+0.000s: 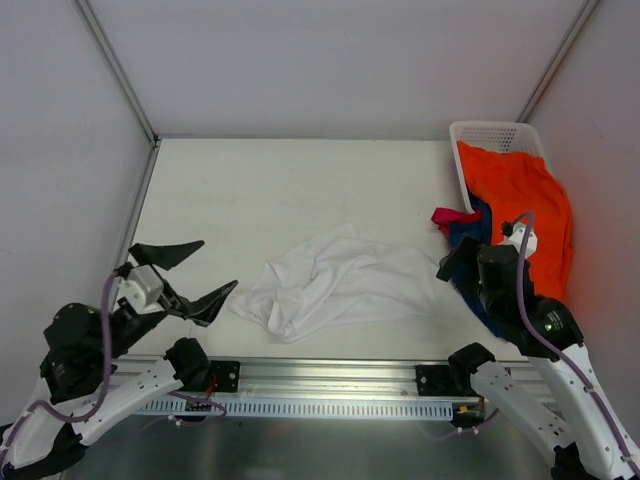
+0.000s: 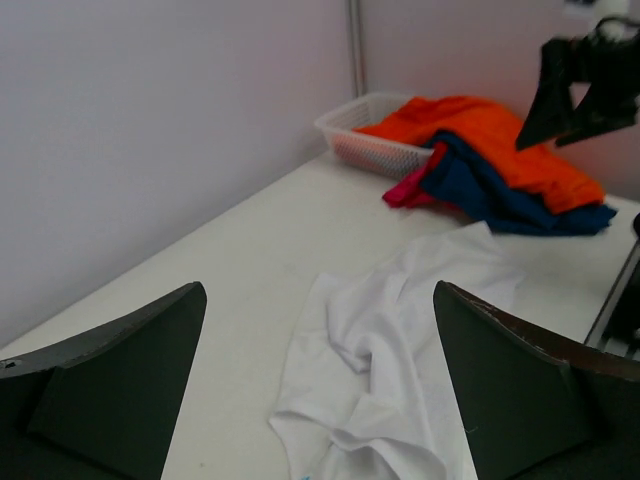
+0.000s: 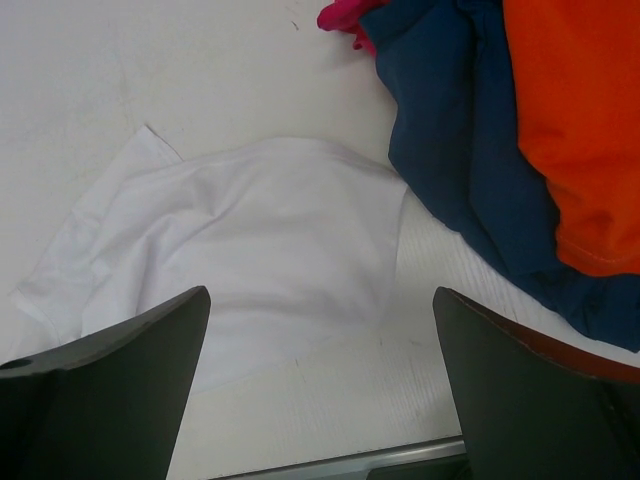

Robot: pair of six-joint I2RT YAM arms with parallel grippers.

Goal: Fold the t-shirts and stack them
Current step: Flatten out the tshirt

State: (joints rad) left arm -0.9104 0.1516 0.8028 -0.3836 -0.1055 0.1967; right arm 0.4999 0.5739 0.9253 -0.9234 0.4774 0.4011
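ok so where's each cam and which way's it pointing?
Top external: above and behind the bases, looking down on the plain white cloth t-shirt; both arms show, left fingers and right fingers.
Left wrist: high at the left, facing across toward the white plastic lattice basket; own open fingers, plus the right fingers.
Right wrist: over the right side, looking down at the navy blue cloth t-shirt; own open fingers.
Shared: all three see the white t-shirt.
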